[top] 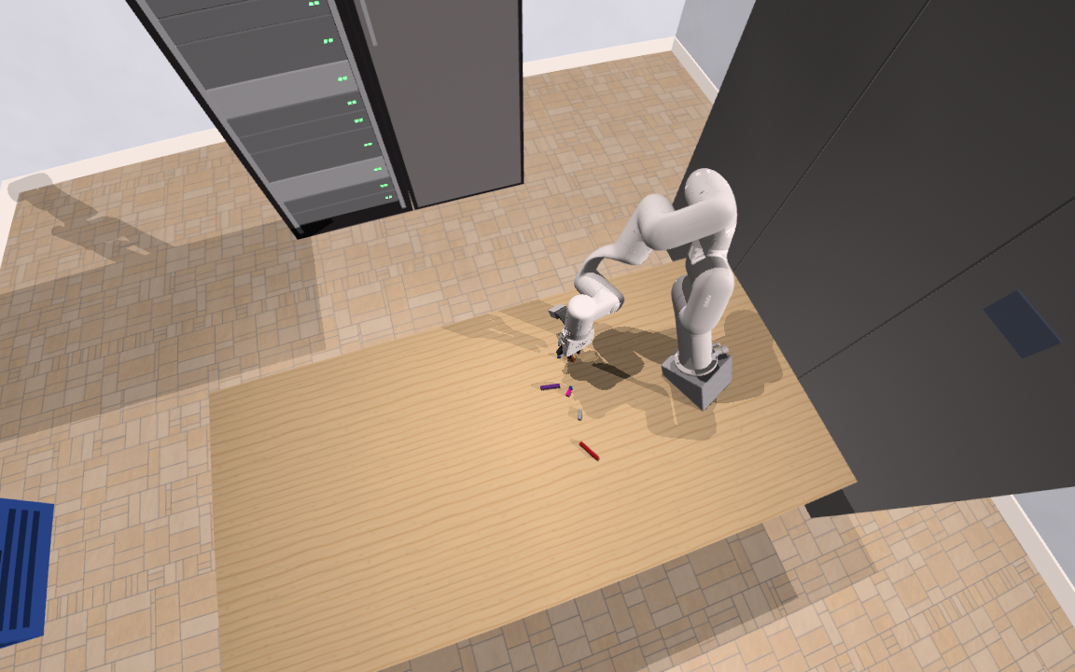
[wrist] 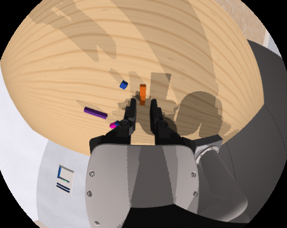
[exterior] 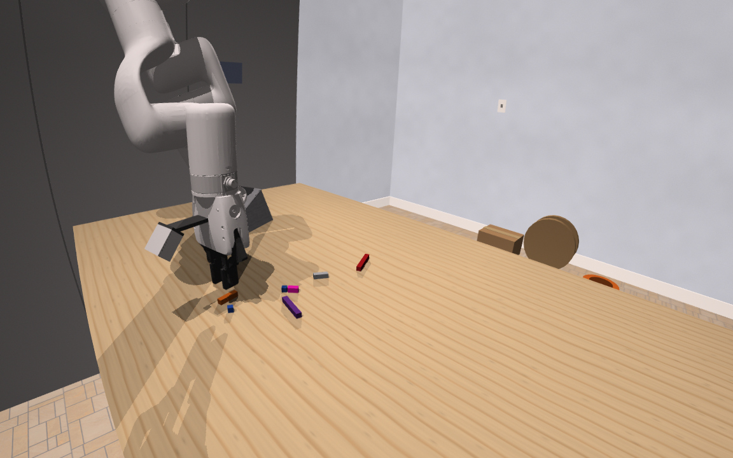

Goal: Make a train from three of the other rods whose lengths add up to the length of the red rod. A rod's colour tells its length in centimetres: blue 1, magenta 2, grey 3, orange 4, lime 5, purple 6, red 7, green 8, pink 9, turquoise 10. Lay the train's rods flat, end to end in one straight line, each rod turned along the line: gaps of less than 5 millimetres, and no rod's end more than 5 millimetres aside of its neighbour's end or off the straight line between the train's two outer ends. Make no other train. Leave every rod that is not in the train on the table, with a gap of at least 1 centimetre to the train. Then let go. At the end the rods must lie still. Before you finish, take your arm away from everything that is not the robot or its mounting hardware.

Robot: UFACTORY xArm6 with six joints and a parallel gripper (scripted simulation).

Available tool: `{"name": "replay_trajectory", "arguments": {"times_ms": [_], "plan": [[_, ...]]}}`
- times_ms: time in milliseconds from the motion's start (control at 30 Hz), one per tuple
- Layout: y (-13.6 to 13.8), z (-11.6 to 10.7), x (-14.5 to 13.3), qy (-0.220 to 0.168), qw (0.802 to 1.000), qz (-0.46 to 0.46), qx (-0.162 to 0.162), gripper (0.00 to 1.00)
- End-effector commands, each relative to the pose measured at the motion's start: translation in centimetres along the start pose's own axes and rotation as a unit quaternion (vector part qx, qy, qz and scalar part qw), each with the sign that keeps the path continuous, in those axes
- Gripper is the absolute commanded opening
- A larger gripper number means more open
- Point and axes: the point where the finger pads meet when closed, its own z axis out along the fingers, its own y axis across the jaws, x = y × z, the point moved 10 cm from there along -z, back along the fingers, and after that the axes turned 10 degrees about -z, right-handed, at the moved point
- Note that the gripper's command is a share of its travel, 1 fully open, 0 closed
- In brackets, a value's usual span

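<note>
My gripper [exterior: 226, 282] hangs upright just above the table, a little above one end of the orange rod [exterior: 226, 296]. Its fingers stand narrowly apart with nothing between them; in the wrist view the gripper [wrist: 142, 107] shows bare table in the gap, and the orange rod [wrist: 142, 90] lies just beyond the tips. A blue rod [exterior: 230, 308] lies beside the orange one. A second blue rod [exterior: 284, 289] touches the end of the magenta rod [exterior: 293, 289]. The purple rod [exterior: 291, 306], grey rod [exterior: 320, 275] and red rod [exterior: 362, 261] lie flat, apart from each other.
The arm's base [top: 696, 380] stands on the table near the dark cabinet wall [top: 926, 250]. The table's back edge is close behind the gripper. A server rack [top: 332, 100] stands on the floor beyond the table.
</note>
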Motion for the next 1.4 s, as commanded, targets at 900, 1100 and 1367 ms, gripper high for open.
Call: {"name": "replay_trajectory", "arguments": {"times_ms": [900, 1100, 1367], "plan": [[-0.1, 1.7, 0.0, 0.001, 1.0, 0.0, 0.001, 0.24], [-0.1, 1.7, 0.0, 0.001, 1.0, 0.0, 0.001, 0.24], [-0.1, 1.7, 0.0, 0.001, 1.0, 0.0, 0.001, 0.24]]}}
